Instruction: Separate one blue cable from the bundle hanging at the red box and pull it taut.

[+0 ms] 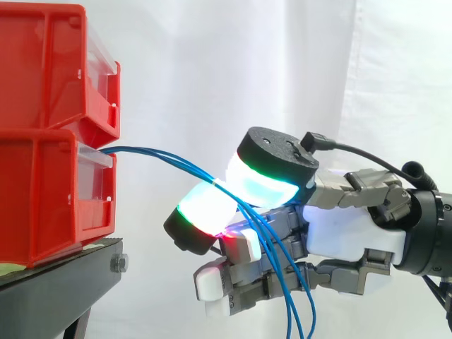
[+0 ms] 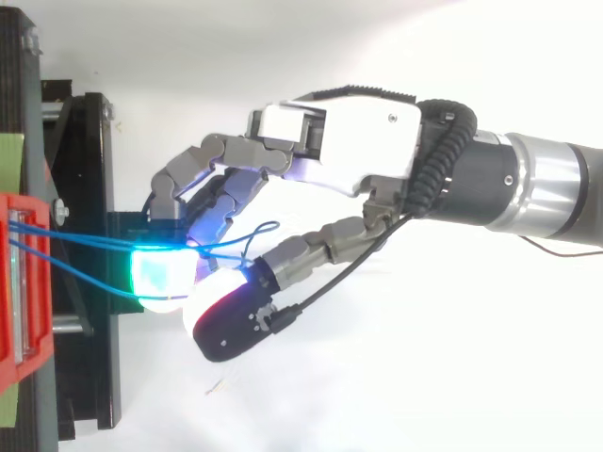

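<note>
The hand (image 1: 353, 229) pinches blue cables (image 1: 159, 155) at the centre of the frame.
Its glowing pads (image 1: 208, 205) are pressed together on the cables, which come out of the lower red bin (image 1: 42, 198) at the left and hang down behind the pads to the bottom edge.

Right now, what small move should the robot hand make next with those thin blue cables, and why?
Probably draw back slowly from the red plastic box: the thin blue cables pinched between the hand's glowing pads curve slackly, not taut.
</note>
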Motion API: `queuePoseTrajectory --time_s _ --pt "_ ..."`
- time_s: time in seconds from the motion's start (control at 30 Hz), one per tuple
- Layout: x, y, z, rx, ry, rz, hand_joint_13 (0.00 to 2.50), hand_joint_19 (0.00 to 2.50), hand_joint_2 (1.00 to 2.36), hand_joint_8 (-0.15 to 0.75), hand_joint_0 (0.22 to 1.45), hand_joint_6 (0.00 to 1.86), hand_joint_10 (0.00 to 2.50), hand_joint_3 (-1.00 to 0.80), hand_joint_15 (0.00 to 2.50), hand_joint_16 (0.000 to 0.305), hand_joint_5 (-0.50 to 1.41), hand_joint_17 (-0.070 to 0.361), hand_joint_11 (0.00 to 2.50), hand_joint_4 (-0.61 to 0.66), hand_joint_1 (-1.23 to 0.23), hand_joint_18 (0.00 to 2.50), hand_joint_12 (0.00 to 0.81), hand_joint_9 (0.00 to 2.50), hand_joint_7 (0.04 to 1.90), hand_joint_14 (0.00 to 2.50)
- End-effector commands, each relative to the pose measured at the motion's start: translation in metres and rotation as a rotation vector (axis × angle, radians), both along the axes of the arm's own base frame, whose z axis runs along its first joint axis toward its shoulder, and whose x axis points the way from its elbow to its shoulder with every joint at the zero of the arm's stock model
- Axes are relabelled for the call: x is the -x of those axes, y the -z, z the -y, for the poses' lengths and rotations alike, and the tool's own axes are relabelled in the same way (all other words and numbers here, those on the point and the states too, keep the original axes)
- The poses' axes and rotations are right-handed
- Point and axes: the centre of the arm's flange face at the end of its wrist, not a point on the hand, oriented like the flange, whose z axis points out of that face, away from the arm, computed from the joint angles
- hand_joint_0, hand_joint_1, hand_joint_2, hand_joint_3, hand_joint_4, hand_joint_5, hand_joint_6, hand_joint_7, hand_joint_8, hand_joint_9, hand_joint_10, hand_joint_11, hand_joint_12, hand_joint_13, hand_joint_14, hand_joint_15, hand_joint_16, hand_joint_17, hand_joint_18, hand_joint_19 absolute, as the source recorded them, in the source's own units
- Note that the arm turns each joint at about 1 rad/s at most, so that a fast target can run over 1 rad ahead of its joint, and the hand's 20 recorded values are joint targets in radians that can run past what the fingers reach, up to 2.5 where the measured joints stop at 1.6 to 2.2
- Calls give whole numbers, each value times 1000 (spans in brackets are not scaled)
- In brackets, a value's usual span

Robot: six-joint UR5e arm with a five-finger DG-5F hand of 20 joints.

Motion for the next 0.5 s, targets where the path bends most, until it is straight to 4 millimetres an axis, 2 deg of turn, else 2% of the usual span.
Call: queuePoseTrajectory --time_s 0.0,0.13,0.23,0.33,0.4,0.47 --pt "0 1 -1 6 0 -1 899 331 1001 389 719 954 13 -476 399 32 -192 73 1060 199 -850 708 353 1018 888 15" --pt "0 1 -1 18 2 -2 914 338 1000 381 740 952 14 -500 417 31 -186 71 1072 194 -874 719 348 1034 886 15" --pt "0 1 -1 19 3 -2 921 352 1000 378 687 938 15 -500 426 31 -174 70 1074 189 -886 719 343 1057 902 17" --pt "0 1 -1 19 3 -2 937 392 1000 370 581 903 15 -500 435 31 -160 69 1007 185 -760 723 340 1072 922 17" --pt "0 1 -1 19 3 -2 953 414 1000 369 571 877 16 -500 435 31 -150 70 948 182 -609 737 340 1088 951 17" --pt "0 1 -1 19 3 -2 958 424 1000 365 579 867 16 -500 442 31 -148 70 932 180 -545 739 340 1089 964 16"
